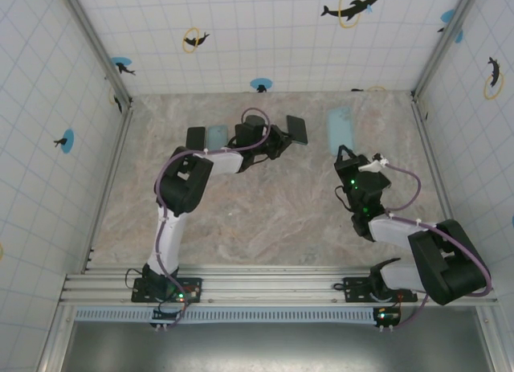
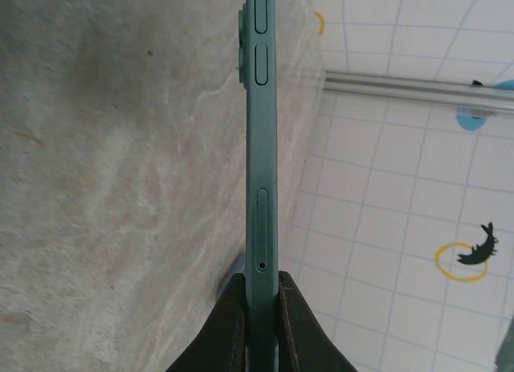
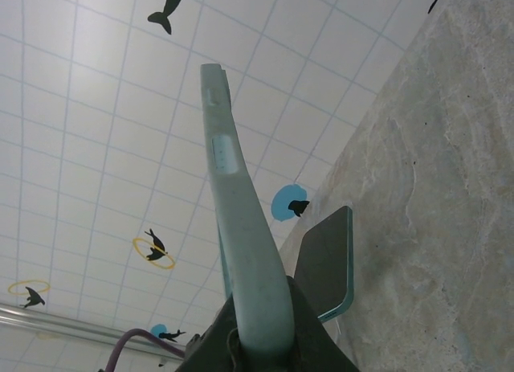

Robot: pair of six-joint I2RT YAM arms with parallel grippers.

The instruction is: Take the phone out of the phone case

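Slim teal phone (image 2: 261, 147), clamped edge-on in the left gripper (image 2: 261, 296), hangs left of the empty pale-teal soft case (image 3: 241, 227) pinched by the right gripper (image 3: 259, 316); separation looks done, and setting both down likely comes next.

Smooth matt metal phone (image 2: 261, 147) edge; soft matt plastic case (image 3: 241, 227); marbled tabletop (image 1: 273, 219)

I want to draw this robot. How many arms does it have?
2. The left arm stretches out on the left; the left hand grips the phone. The right arm bends on the right; the right hand grips the phone case.
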